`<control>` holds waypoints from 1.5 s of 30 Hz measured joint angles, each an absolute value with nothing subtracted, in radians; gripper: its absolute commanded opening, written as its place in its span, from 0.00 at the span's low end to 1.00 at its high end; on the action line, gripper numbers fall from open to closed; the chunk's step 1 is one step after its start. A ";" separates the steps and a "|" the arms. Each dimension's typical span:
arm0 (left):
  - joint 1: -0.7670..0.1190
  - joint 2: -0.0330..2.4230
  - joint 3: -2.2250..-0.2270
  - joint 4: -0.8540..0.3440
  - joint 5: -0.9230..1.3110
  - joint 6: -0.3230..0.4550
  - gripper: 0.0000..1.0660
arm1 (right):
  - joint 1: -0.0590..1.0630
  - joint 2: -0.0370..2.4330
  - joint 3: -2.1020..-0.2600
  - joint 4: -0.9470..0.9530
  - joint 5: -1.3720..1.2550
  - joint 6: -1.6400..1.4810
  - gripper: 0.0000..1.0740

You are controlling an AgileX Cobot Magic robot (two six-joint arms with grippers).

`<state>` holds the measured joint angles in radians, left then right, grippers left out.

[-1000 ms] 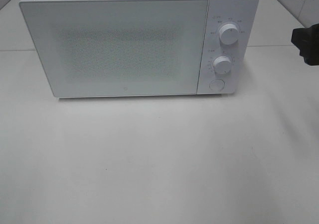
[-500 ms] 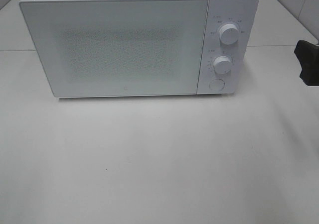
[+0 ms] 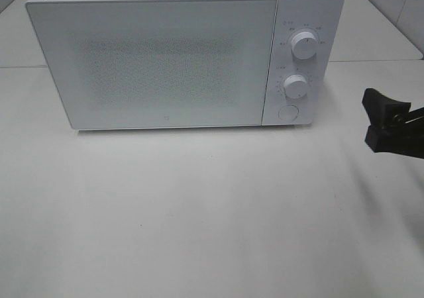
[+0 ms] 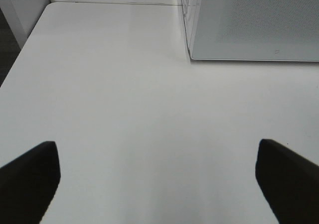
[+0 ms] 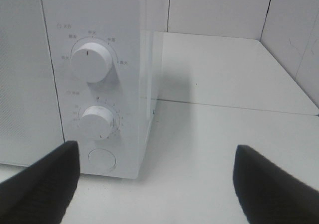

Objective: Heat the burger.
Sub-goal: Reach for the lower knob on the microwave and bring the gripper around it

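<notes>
The burger is out of view in every frame. A white microwave (image 3: 159,59) stands at the back of the table with its door shut, its frosted window showing nothing inside. My right gripper (image 3: 374,120) hangs open to the right of the microwave's control panel and holds nothing. In the right wrist view the right gripper (image 5: 159,184) faces the panel's upper knob (image 5: 90,60), lower knob (image 5: 97,122) and round button (image 5: 101,160). My left gripper (image 4: 157,179) is open and empty above bare table, left of the microwave's front corner (image 4: 192,57). It is outside the exterior high view.
The white table (image 3: 199,212) stretches in front of the microwave. A seam (image 3: 371,61) runs across the tabletop behind it. Tiled walls (image 5: 219,10) close the back right corner. The table's left edge (image 4: 20,55) drops to a dark floor.
The right gripper has come down and leftward from the right edge, further into view, and now sits level with the microwave's round button. The microwave has not changed.
</notes>
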<state>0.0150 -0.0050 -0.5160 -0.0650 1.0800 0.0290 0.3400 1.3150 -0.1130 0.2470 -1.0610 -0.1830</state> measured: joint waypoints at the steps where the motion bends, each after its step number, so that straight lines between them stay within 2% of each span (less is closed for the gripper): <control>1: 0.015 -0.005 -0.516 -0.065 1.080 0.029 0.94 | 0.411 1.349 -0.113 0.332 -1.095 -0.234 0.71; 3: 0.015 -0.005 -0.516 -0.065 1.080 0.029 0.94 | 0.439 1.361 -0.113 0.369 -1.119 -0.256 0.71; 4: 0.015 -0.005 -0.516 -0.065 1.080 0.029 0.94 | 0.499 1.388 -0.113 0.427 -1.167 -0.285 0.71; 6: 0.015 -0.005 -0.516 -0.065 1.080 0.029 0.94 | 0.530 1.403 -0.113 0.458 -1.183 -0.296 0.71; 8: 0.015 -0.005 -0.516 -0.065 1.080 0.029 0.94 | 0.618 1.447 -0.114 0.547 -1.198 -0.302 0.71; 17: 0.015 -0.005 -0.516 -0.065 1.080 0.029 0.94 | 0.797 1.561 -0.200 0.772 -1.199 -0.315 0.71; 25: 0.015 -0.005 -0.516 -0.065 1.080 0.029 0.94 | 0.816 1.616 -0.275 0.779 -1.202 -0.316 0.78; 40: 0.015 -0.005 -0.516 -0.065 1.080 0.029 0.94 | 0.815 1.625 -0.327 0.787 -1.205 -0.315 0.75; 45: 0.015 -0.005 -0.516 -0.065 1.080 0.029 0.94 | 0.779 1.627 -0.343 0.791 -1.206 -0.315 0.74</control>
